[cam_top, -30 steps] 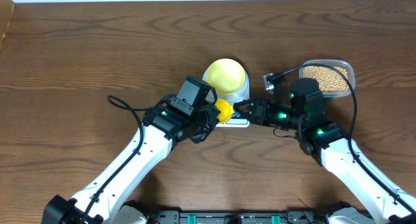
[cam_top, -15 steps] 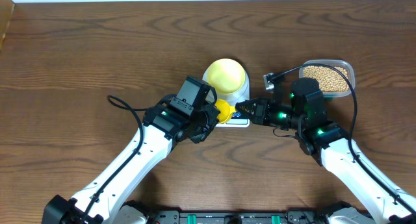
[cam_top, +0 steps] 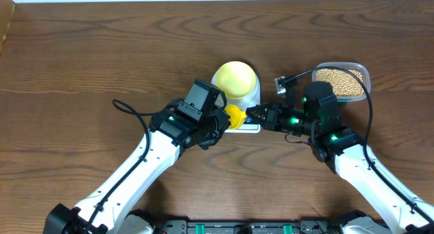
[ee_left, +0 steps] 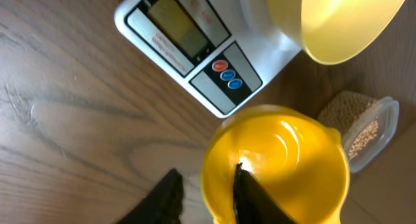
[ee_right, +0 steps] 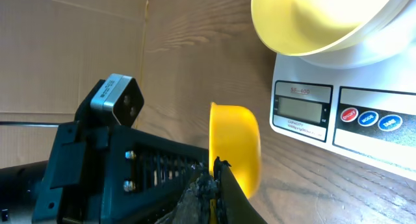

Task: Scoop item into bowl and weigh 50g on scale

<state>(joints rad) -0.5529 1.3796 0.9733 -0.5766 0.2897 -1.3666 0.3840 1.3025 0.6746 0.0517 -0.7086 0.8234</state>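
1. The right gripper (ee_right: 218, 171) is clamped on the handle of the yellow scoop (ee_right: 235, 146). A second ago its jaws stood apart, at the handle, so it has closed and taken hold.
2. The left gripper (ee_left: 208, 195) straddles the scoop's other side, one finger inside the wall and one outside. It has just slackened, and a gap shows beside the outer finger (a hand-over from left to right, by my reading).
3. The scoop is empty and hangs between the two arms, just in front of the scale (ee_left: 188, 55).
4. The bowl (cam_top: 234, 80) sits on the scale, and no beans show in it.
5. The beans (cam_top: 339, 83) lie in the clear tub (cam_top: 368, 76), just beyond the right arm. Scooping has not yet begun, and the right arm is the better placed for it.
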